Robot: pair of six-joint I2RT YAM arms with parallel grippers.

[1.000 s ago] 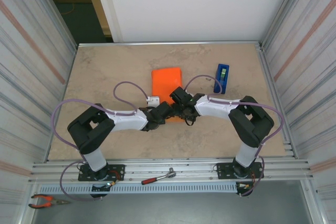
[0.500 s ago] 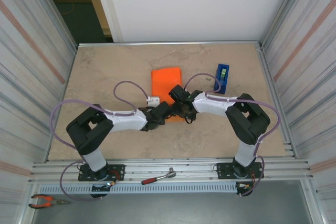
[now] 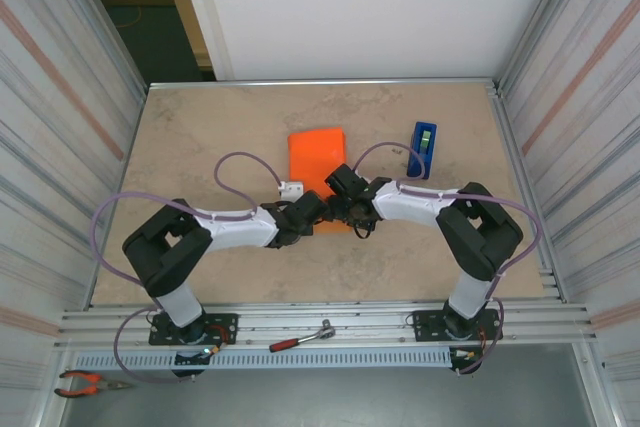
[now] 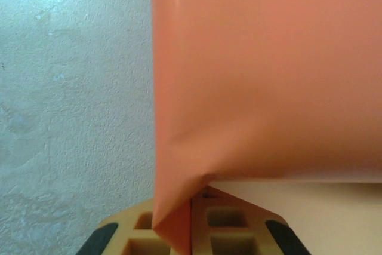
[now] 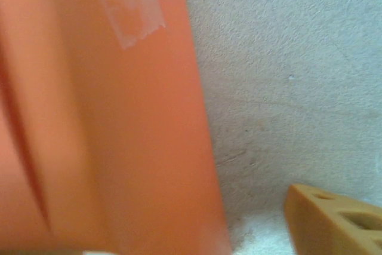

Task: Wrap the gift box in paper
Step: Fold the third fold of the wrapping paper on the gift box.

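Top view: orange paper point(image 3: 317, 155), already a box-shaped parcel, lies flat on the worktop point(image 3: 200, 147) approx ctr frame, long side running up-down. Both arms come in from lower L & lower R and meet over the parcel's bottom end.

L wrist view: L claw point(image 4: 191, 234) is at bottom ctr, closed, its two tan fingers point(image 4: 239, 237) pressed together at one seam. A pointed corner flap of the paper runs down into that seam, so the claw looks clamped on the flap. The rest of the parcel fills the upper R of that frame, w/ a pale strip under its lower edge; can't tell what that is.

R claw point(image 3: 347, 213) sits at the parcel's bottom R corner. R wrist view: one tan finger point(image 5: 334, 219) is far out at lower R, bare worktop btwn it and the paper's edge. The jaws stand wide & grip nothing. A clear tape piece point(image 5: 128, 7) is stuck on the paper, upper L.

Blue tape dispenser point(image 3: 424, 149) stands R of the parcel, well apart. Ratchet point(image 3: 300, 337) lies bottom ctr, pliers point(image 3: 88, 382) lower L corner.

Vs 1 s ago: parcel & dispenser are in the same spots. L arm's elbow sits slightly further to lower L. R arm leaned a bit L 0.5 s ago and is now back approx where it was 1 s ago.
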